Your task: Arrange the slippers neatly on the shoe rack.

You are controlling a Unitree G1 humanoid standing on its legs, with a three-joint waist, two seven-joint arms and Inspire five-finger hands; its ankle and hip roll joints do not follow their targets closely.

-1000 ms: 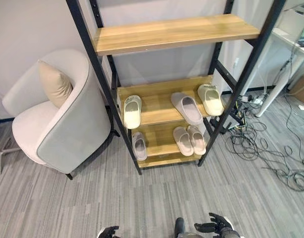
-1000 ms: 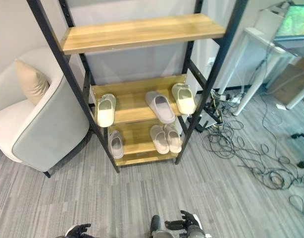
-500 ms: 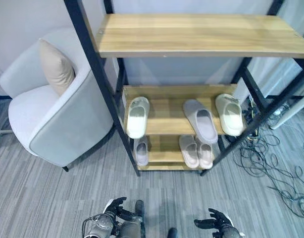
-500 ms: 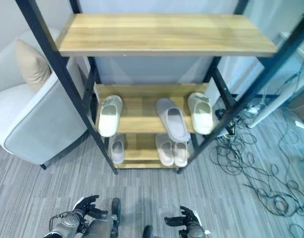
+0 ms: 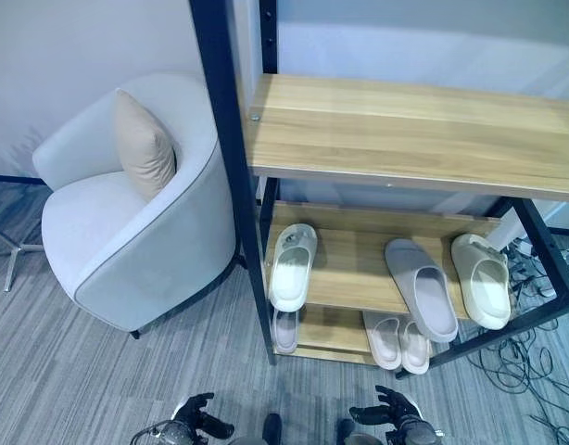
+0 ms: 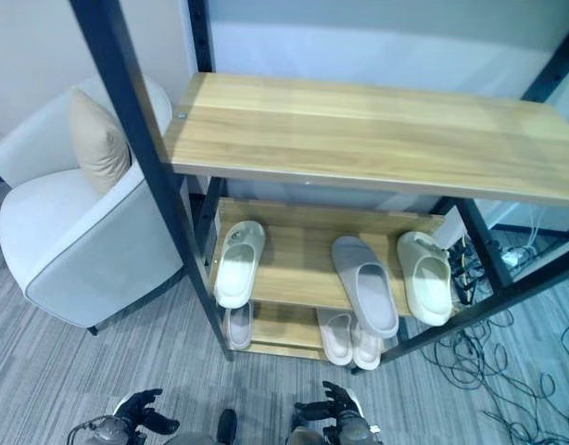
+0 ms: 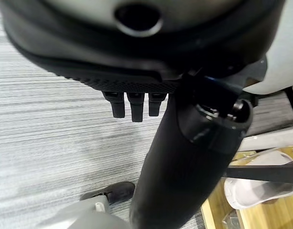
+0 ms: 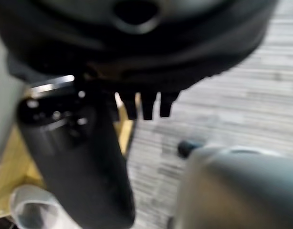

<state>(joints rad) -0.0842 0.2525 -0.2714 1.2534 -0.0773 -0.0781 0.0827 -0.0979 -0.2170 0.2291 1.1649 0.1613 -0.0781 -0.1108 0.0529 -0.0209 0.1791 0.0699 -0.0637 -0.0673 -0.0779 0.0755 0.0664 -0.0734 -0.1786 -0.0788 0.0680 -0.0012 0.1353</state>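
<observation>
Left hand (image 5: pixel 199 422) and right hand (image 5: pixel 388 422) sit low at the near edge of the head views, above the grey striped floor (image 5: pixel 71 371) and well short of the shoe rack (image 5: pixel 231 176). Both hands are empty, with fingers loosely spread and only slightly bent. In the left wrist view the fingers (image 7: pixel 131 106) stand straight in a short row with the thumb (image 7: pixel 194 157) thrust forward beside them; the right wrist view shows the same relaxed pose, fingers (image 8: pixel 147 104) in a row and nothing between them and the thumb.

The shoe rack is a black metal frame carrying wooden shelves. The top shelf (image 5: pixel 414 134) is bare. On the middle shelf (image 5: pixel 349 269) lie three slippers: a cream slipper (image 5: pixel 292 267) at the left end, its heel overhanging the front edge; a grey slipper (image 5: pixel 422 289) right of centre, set at a slant; and a second cream slipper (image 5: pixel 481 280) just beside it at the right end. On the bottom shelf (image 5: pixel 326 332) a single pale grey slipper (image 5: pixel 284 330) lies at the left, and a pair of pale slippers (image 5: pixel 396 341) lies side by side, touching, at the right.

A light grey armchair (image 5: pixel 127 241) with a beige cushion (image 5: pixel 144 146) stands to the left of the rack, just beside the frame. Loose cables (image 5: pixel 521 366) lie on the floor at the right. No legible writing or label is visible on any item.
</observation>
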